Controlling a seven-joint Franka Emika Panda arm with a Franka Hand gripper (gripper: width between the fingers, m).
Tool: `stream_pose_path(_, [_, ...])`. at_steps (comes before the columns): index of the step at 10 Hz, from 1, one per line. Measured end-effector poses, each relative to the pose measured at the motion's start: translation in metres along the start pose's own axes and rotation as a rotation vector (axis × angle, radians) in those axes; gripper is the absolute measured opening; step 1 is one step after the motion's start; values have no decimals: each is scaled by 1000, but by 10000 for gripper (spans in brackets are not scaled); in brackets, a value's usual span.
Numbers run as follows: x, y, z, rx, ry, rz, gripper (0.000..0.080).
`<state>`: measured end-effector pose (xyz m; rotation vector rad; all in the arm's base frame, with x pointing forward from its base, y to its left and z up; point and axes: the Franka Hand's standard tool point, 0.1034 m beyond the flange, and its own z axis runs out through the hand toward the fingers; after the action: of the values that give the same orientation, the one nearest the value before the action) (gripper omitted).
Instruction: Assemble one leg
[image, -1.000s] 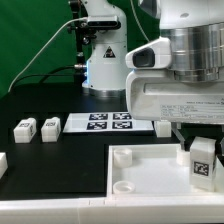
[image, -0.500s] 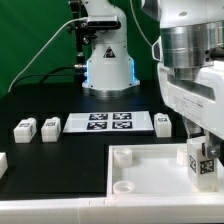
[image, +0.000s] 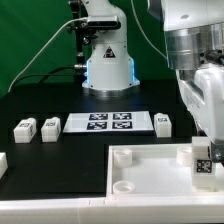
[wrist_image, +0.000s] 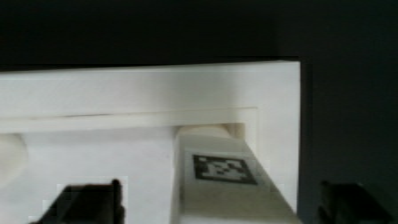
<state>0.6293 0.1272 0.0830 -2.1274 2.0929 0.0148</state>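
The arm reaches down from the top of the exterior view on that view's right, its bulky white wrist slanting towards the near right corner, and the gripper (image: 204, 149) hangs point-down over the right end of the tray (image: 150, 170). The leg (image: 203, 164) stands upright at that end of the tray, its black-and-white tag facing the exterior camera; whether its foot sits in a corner socket cannot be told. In the wrist view the gripper (wrist_image: 222, 204) straddles the leg (wrist_image: 222, 165): the two dark fingertips (wrist_image: 89, 203) show far out on either side with clear white tray (wrist_image: 143, 100) between the left one and the leg and a narrow dark gap between the leg and the right one, so the jaws are spread wide and grip nothing. On the black table (image: 70, 160) behind the tray lies the marker board (image: 110, 122), with one small block (image: 163, 122) just beside its end on the exterior view's right, and another block (image: 49, 126) and a third block (image: 25, 128) side by side off its other end. Compared with a second ago the wrist has swung away to the exterior view's right: it then covered the ground behind the tray and part of the block by the marker board, which now shows whole, while the leg stands in the same spot
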Motion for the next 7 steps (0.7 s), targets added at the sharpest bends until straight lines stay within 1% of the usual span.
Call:
stream_pose_path(1, [0,1,1,-4,4,-256,619])
stream_pose_path(2, [2,1,2,-7,3,-413,619])
stream_pose_path(4, [8,-2,-1,-5,8,-734,648])
stream_pose_path(7, [9,-2,0,-8,8,-1021,649])
